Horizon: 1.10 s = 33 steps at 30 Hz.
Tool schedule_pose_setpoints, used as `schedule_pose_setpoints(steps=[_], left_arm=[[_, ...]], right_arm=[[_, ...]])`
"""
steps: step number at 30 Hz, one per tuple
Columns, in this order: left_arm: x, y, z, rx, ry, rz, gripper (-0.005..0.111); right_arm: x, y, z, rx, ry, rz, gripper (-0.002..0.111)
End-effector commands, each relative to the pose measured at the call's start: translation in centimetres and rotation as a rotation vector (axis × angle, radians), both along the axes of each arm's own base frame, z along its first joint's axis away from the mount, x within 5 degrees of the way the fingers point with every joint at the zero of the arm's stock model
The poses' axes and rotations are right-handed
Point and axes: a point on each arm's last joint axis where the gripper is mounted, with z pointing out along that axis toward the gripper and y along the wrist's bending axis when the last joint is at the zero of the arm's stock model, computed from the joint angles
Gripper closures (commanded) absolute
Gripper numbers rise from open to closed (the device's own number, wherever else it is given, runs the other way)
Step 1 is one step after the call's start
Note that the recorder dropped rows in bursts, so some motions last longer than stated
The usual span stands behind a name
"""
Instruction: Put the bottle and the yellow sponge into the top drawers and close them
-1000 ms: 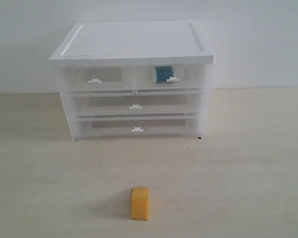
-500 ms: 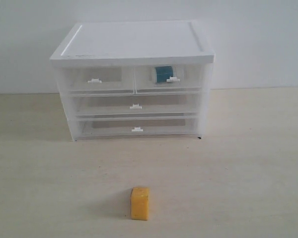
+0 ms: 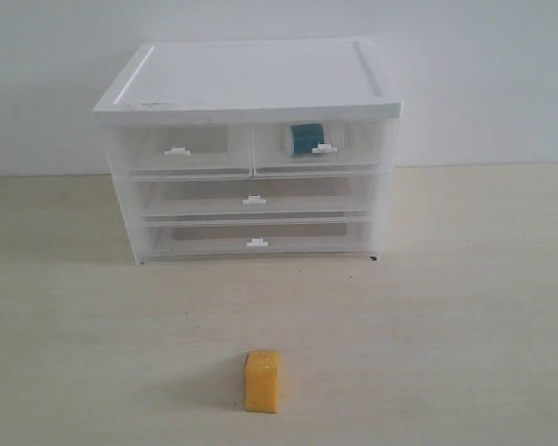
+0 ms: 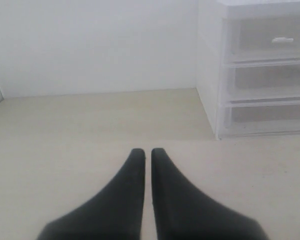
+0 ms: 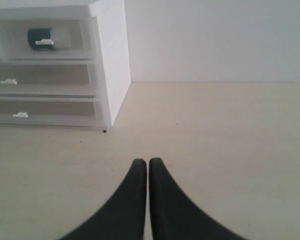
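Pale bench [image 3: 465, 307] against a white wall, with a white cabinet [image 3: 251, 79] at the back. Teal bottle [image 3: 307, 139] inside the right one of the top drawers [image 3: 205, 149]; yellow sponge [image 3: 262, 380] loose out front. Pinched together and empty: left hand [image 4: 147, 152], right hand [image 5: 148, 162]. Sponge step likely next; needs the other half pulled open, then a grasp. Arms outside the exterior view; bottle's cap blurred.

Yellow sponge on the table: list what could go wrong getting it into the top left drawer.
1. The translucent top left drawer is closed, and its small white tab handle gives little to hook; a pull might slip or drag the white-topped cabinet forward.
2. The left gripper and right gripper are both shut; approaching the small orange-yellow foam sponge without opening would likely just push it along the table.
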Motion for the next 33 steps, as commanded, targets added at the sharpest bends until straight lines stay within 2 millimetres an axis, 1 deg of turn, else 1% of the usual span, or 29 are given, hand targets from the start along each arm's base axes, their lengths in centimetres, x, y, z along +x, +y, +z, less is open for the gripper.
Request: schedule_pose_setpoints(steps=[1, 4, 8, 9, 12, 15, 19, 21, 24, 26, 27, 28, 29, 30, 31, 32, 33], left_arm=[[0.1, 0.0, 0.8, -0.021, -0.098, -0.001, 0.103], [0.1, -0.1, 1.3, -0.123, -0.156, -0.002, 0.103], [0.0, -0.1, 2.0, -0.143, -0.231, -0.005, 0.103], [0.0, -0.1, 2.1, -0.173, -0.244, -0.005, 0.103], [0.0, -0.1, 2.5, -0.33, -0.292, -0.008, 0.103], [-0.3, 0.0, 3.6, -0.44, -0.416, -0.031, 0.103], [-0.8, 0.0, 5.1, -0.426, -0.59, -0.066, 0.103], [-0.9, 0.0, 5.3, -0.427, -0.618, -0.072, 0.103], [-0.8, 0.0, 6.8, -0.427, -0.622, -0.073, 0.103], [-0.2, 0.0, 8.0, -0.406, -0.587, -0.062, 0.103], [0.9, 0.0, 9.1, -0.373, -0.53, -0.046, 0.103], [1.4, 0.0, 9.5, -0.361, -0.504, -0.042, 0.103], [2.8, 0.0, 10.3, -0.324, -0.45, -0.04, 0.103], [3.6, -0.1, 10.7, -0.3, -0.418, -0.041, 0.103], [5.0, -0.2, 11.1, -0.259, -0.362, -0.044, 0.103], [5.7, -0.2, 11.2, -0.24, -0.338, -0.047, 0.103], [7.2, -0.2, 11.2, -0.226, -0.287, -0.046, 0.103]], right_arm=[[-0.1, 0.0, -0.4, -0.003, 0.044, 0.0, 0.108], [-0.2, 0.0, -0.7, -0.023, 0.071, 0.002, 0.108], [-0.2, 0.0, -0.9, -0.047, 0.088, 0.007, 0.108], [-0.2, 0.0, -0.9, -0.047, 0.088, 0.007, 0.108], [-0.2, 0.0, -0.9, -0.045, 0.088, 0.007, 0.108], [-0.2, 0.0, -0.9, -0.045, 0.088, 0.007, 0.108], [-0.2, 0.0, -0.9, -0.045, 0.088, 0.007, 0.108], [-0.2, 0.0, -0.9, -0.045, 0.088, 0.007, 0.108], [-0.2, 0.0, -0.9, -0.045, 0.088, 0.007, 0.108], [-0.2, 0.0, -0.9, -0.045, 0.088, 0.007, 0.108], [-0.2, 0.0, -0.9, -0.045, 0.088, 0.007, 0.108], [-0.2, 0.0, -0.9, -0.045, 0.088, 0.007, 0.108], [-0.2, 0.0, -0.9, -0.045, 0.088, 0.007, 0.108], [-0.2, 0.0, -0.9, -0.045, 0.088, 0.007, 0.108], [-0.2, 0.0, -0.9, -0.045, 0.088, 0.007, 0.108], [-0.2, 0.0, -0.9, -0.045, 0.088, 0.007, 0.108], [-0.2, 0.0, -0.9, -0.045, 0.088, 0.007, 0.108]])
